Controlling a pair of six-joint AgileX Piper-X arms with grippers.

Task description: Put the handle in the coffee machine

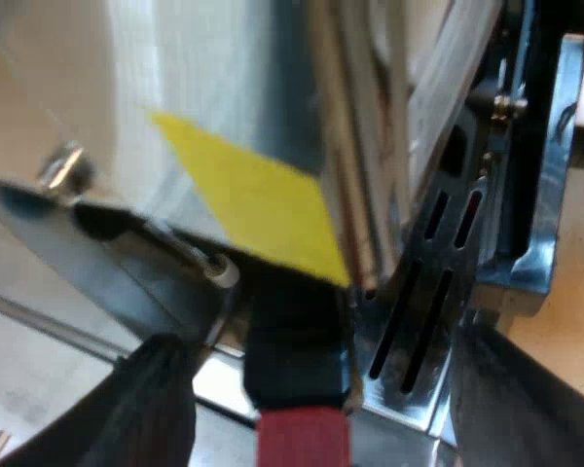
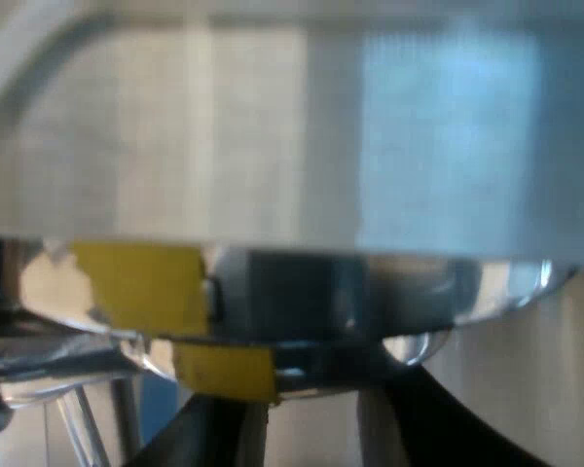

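At the machine's (image 1: 224, 97) front, the handle (image 1: 294, 341) sits between the left gripper's (image 1: 319, 360) released jaws. Right gripper's (image 2: 316, 389) grip: cannot tell.

no readable text, no legible labels

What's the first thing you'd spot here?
A bright yellow patch on the shiny espresso machine jumps out first. Right by it, the dark handle with its red end sits between my left gripper's open jaws.
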